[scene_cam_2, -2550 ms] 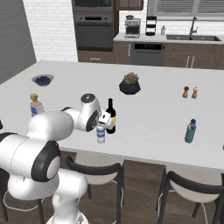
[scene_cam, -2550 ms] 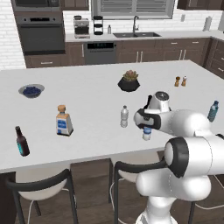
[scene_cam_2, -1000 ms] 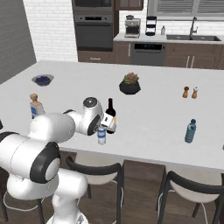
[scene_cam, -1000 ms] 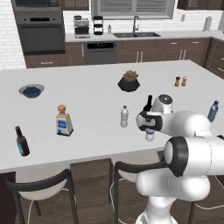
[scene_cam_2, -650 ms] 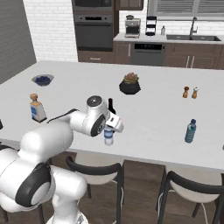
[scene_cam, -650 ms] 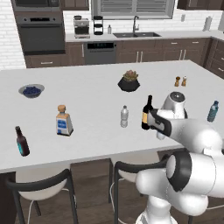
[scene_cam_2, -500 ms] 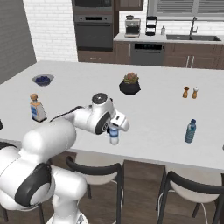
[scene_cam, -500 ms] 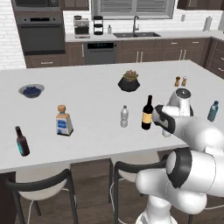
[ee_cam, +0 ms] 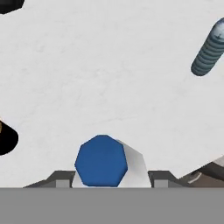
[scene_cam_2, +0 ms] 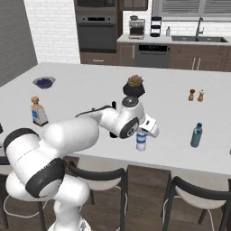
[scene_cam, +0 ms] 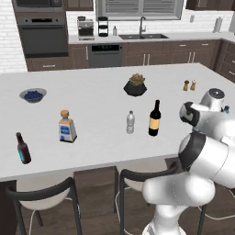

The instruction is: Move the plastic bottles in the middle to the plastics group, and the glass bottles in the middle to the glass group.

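The white counter point(scene_cam: 92, 98) is carrying every item under inspection. The arm point(scene_cam_2: 76, 131) is reaching across its near edge in the right base view. There the gripper point(scene_cam_2: 143, 134) is clamping the labelled bottle point(scene_cam_2: 141, 141) from above, well short of the teal bottle point(scene_cam_2: 196, 135) standing to the right. Whether the labelled bottle is touching the counter cannot be told. The hand view is showing that bottle's blue top point(ee_cam: 101, 160) sitting between the two fingers point(ee_cam: 159, 177), jaws closed against it, with the teal bottle point(ee_cam: 210, 50) lying toward the upper right. The left base view is showing what the arm is hiding from the right: the wine bottle point(scene_cam: 155, 118) standing upright mid-counter, with the plain bottle point(scene_cam: 131, 122) just beside it. The squat bottle point(scene_cam: 67, 126) and brown bottle point(scene_cam: 22, 148) are standing apart toward the left end. The pot point(scene_cam: 136, 85) is holding a small plant. The bowl point(scene_cam: 33, 95) is holding dark blue berries. Two shakers point(scene_cam: 189, 85) are standing side by side at the far right.
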